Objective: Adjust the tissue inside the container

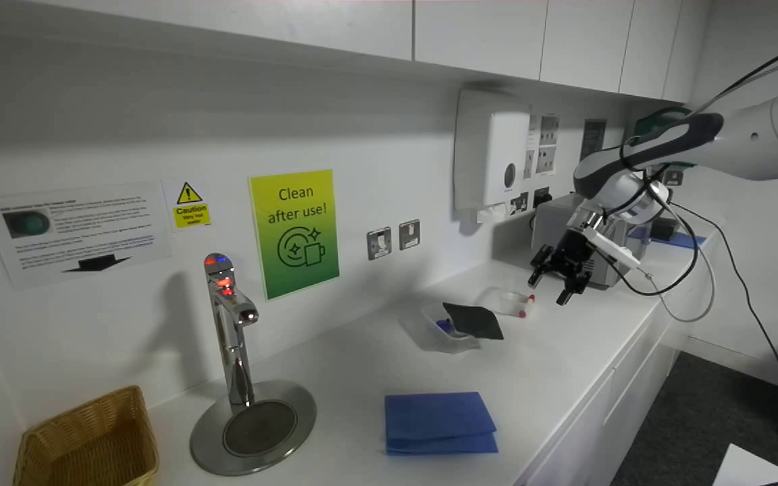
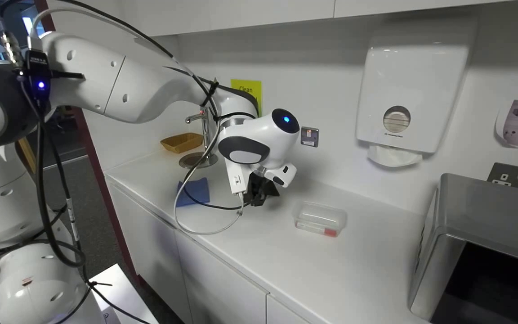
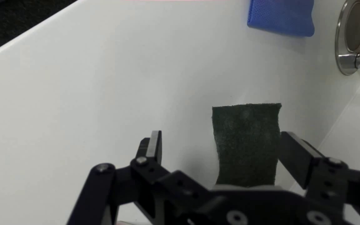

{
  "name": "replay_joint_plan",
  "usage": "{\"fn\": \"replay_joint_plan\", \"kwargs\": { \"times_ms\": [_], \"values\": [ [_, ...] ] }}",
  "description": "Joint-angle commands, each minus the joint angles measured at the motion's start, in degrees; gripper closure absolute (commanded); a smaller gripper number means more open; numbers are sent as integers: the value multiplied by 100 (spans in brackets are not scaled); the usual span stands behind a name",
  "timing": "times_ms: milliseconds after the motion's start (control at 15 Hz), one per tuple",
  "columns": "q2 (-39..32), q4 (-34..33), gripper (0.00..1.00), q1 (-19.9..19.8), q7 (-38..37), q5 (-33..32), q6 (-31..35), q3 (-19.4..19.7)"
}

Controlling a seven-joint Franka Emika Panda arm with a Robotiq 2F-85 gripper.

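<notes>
Two fingers [image 3: 297, 154] wide apart, two clear containers [image 1: 455, 344], one dark sheet [image 3: 247, 142] across one

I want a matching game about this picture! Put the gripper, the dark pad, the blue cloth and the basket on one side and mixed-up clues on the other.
Things
1. gripper
2. dark pad
3. blue cloth
4. basket

Clues
A. folded, lying on the counter
B. woven and tan
C. jaws apart, nothing between them
D. poking out past the edge of a clear tub

Right pairs: 1-C, 2-D, 3-A, 4-B
</notes>
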State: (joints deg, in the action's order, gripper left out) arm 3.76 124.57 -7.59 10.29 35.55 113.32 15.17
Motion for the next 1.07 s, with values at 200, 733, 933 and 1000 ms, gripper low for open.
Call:
{"fn": "replay_joint_plan", "kwargs": {
  "times_ms": [200,733,933,1000],
  "values": [
    [-924,-667,0,-122,-165,1076,330,-226],
    [-2166,-1750,0,-342,-667,1773,380,-406],
    [-2358,-1970,0,-373,-929,1759,268,-481],
    [-2408,-2029,0,-392,-990,1782,231,-518]
  ]
}}
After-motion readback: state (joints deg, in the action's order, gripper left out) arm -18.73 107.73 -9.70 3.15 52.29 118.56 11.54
